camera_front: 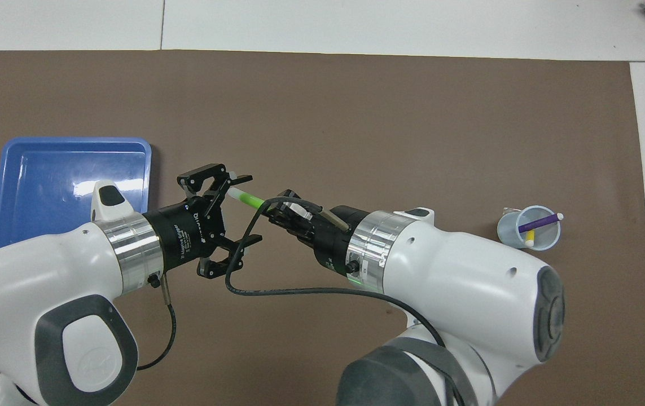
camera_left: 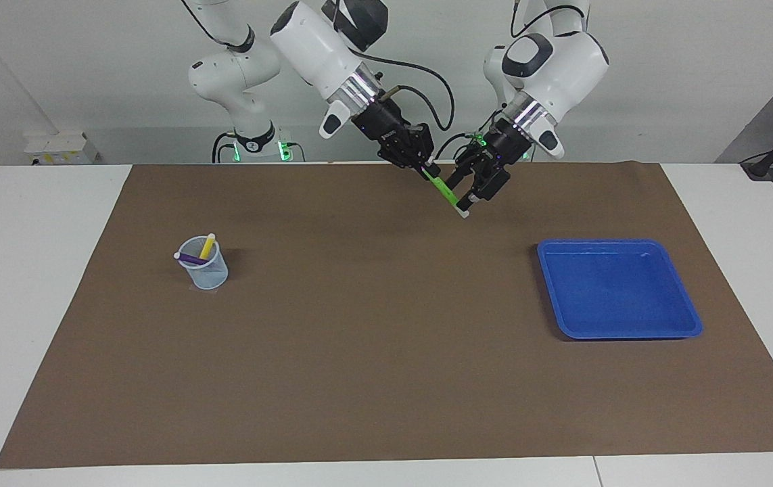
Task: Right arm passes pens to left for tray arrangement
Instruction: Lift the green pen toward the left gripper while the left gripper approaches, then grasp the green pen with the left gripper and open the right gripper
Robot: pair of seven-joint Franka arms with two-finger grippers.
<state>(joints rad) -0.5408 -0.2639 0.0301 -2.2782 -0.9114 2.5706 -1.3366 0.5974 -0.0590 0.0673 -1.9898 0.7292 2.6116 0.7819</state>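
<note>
Right gripper (camera_left: 425, 166) is clamping the slim green marker pen (camera_left: 449, 195), its pale tip pointing between left gripper's (camera_left: 469, 196) wide-open jaws.

Brown mat (camera_left: 372, 352) lies bare between cup (camera_left: 205, 265) and tray (camera_left: 619, 291)
</note>
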